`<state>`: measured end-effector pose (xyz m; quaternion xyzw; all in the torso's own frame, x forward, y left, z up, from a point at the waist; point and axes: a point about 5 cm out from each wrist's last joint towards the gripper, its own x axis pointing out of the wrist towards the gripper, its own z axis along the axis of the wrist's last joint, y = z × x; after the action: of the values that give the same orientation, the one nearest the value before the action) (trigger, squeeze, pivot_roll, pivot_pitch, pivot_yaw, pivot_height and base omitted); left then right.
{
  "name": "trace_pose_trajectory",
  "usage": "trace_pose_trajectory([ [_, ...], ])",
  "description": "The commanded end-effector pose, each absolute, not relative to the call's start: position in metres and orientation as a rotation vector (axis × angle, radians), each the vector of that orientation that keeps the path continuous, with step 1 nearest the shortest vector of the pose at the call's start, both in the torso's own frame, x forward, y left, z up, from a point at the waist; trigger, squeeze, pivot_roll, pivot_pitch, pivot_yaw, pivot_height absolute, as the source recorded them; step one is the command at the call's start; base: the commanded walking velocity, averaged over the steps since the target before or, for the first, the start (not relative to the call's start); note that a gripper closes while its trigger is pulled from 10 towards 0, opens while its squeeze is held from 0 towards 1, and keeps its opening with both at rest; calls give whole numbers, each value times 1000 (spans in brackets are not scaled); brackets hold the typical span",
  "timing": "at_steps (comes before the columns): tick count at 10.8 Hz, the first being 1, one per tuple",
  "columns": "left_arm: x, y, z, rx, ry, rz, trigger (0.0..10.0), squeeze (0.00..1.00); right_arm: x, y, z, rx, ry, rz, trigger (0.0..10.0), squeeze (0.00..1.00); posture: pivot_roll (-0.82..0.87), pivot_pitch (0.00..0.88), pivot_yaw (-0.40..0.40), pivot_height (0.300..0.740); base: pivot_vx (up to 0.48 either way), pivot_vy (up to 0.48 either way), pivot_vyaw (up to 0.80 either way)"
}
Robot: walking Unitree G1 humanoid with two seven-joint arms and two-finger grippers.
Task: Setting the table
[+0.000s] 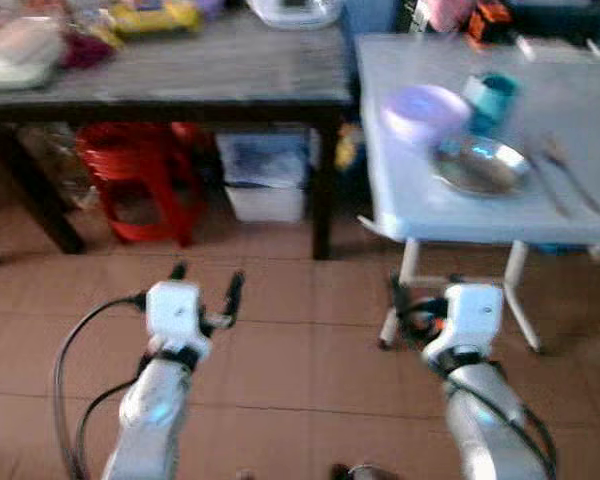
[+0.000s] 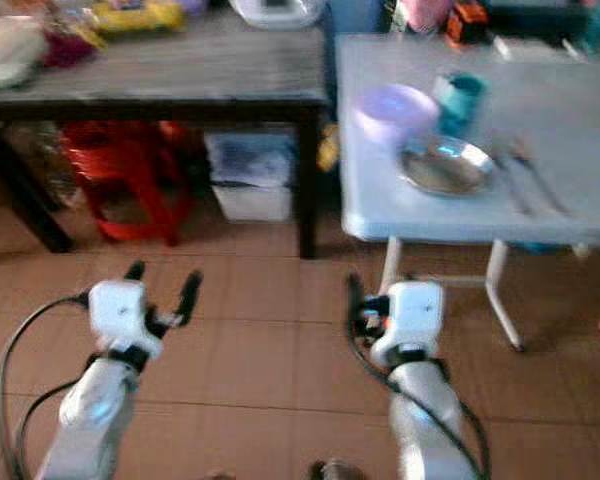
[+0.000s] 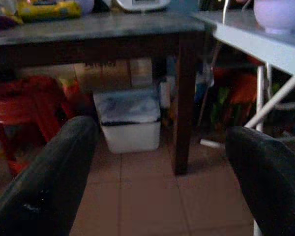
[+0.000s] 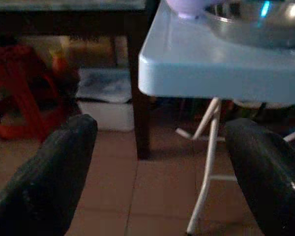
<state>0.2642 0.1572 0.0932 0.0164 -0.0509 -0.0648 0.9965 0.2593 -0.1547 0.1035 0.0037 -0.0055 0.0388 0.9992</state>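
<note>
I am standing on the tiled floor (image 1: 280, 330) short of the pale blue tabletop (image 1: 450, 215), holding both arms low in front of me. My left claw (image 1: 208, 288) is hovering over the floor with its fingers apart and nothing between them; my right claw (image 4: 152, 162) is pointing at the near edge of the tabletop, fingers also spread wide and empty.

The setting is already gathering ahead on my right: a lilac bowl (image 1: 423, 112) is sitting just beside a teal cup (image 1: 492, 100), a shiny metal plate (image 1: 483, 166) is lying in front of them, and some cutlery (image 1: 565, 180) is lying just right of the plate (too blurred to tell fork from spoon). The dark wooden tabletop (image 1: 180, 70) on my left is carrying packets and a white appliance.

As I judge it, I am approaching, not yet reaching. To do this well I should be closing in squarely on the blue tabletop, lifting my right claw above its edge before going forward so the fingers clear the rim, and keeping wide of the folding legs (image 1: 405, 290).
</note>
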Motion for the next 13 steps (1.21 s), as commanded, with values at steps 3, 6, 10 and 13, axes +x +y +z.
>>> trace_pose_trajectory([
  [3, 264, 158, 95, 42, -102, -141, 10000, 0, 258, -155, 105, 4, -21, 69, 10000, 0, -66, 177, 87, 740, 0, -480, 0],
  [6, 267, 160, 100, 41, -123, -164, 10000, 0, 260, -152, 105, 6, -25, 75, 10000, 0, -59, 179, 98, 740, 0, -160, 0],
  [10, 267, 159, 101, 19, -119, -208, 10000, 0, 260, -149, 106, 10, -33, 89, 10000, 0, -64, 175, 102, 740, 60, 0, 0],
  [13, 268, 157, 101, 9, -121, -236, 10000, 0, 261, -150, 107, 9, -40, 87, 10000, 0, -69, 175, 109, 740, 310, 0, 0],
])
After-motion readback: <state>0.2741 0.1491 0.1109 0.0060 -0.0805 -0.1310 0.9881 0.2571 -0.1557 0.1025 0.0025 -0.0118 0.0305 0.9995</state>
